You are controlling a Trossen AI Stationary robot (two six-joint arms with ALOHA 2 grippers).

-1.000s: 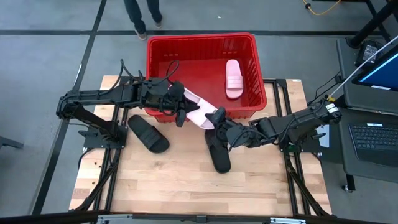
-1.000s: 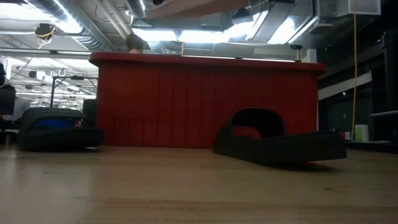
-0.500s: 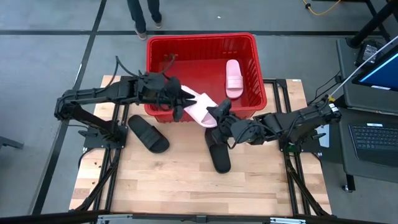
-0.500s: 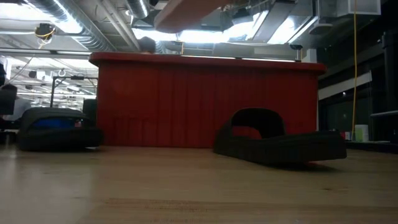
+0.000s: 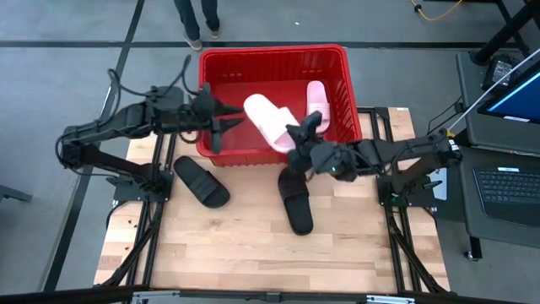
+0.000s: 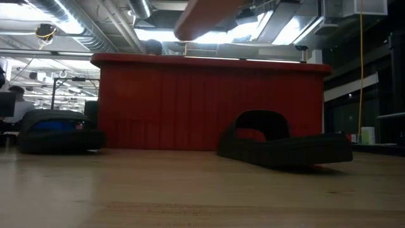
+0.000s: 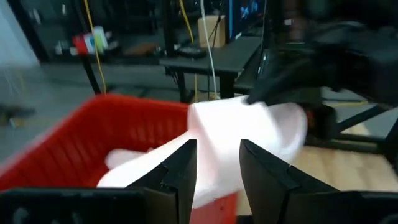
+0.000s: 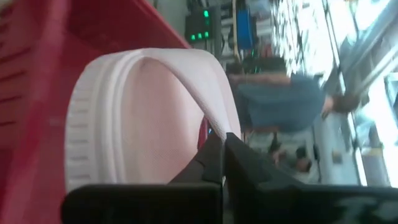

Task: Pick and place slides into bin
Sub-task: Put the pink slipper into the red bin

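Note:
The red bin (image 5: 253, 148) stands at the table's far edge. One pale pink slide (image 5: 317, 105) lies on the bin's floor at the right. My right gripper (image 5: 299, 135) is shut on a second pink slide (image 5: 268, 121), held tilted in the air above the bin; it also shows in the low view (image 6: 209, 16). My left gripper (image 5: 226, 122) is open over the bin's left part, its fingers (image 7: 181, 168) a little short of that slide (image 7: 249, 134). Two black slides (image 5: 202, 181) (image 5: 296, 203) lie sole-down on the table. My right gripper pinches the pink slide's wide strap (image 8: 219, 121) between its two fingers, at one edge of the strap. The fingers come from the table's right-near side. The slide is lifted clear above the bin, tilted, with its far end (image 5: 253, 104) toward the bin's middle.
The bin's near wall (image 6: 209, 104) rises behind the two black slides (image 6: 285, 142) (image 6: 54, 130). A person's legs (image 5: 194, 21) show beyond the bin. A laptop (image 5: 510, 181) stands off the table's right side. Bare wood lies near the front edge (image 5: 253, 253).
The pink slide has passed from my left gripper to my right. My right gripper has carried it up and toward the far edge, from the bin's near rim to above the bin's inside. My left gripper has let go and drawn back toward the left and far side.

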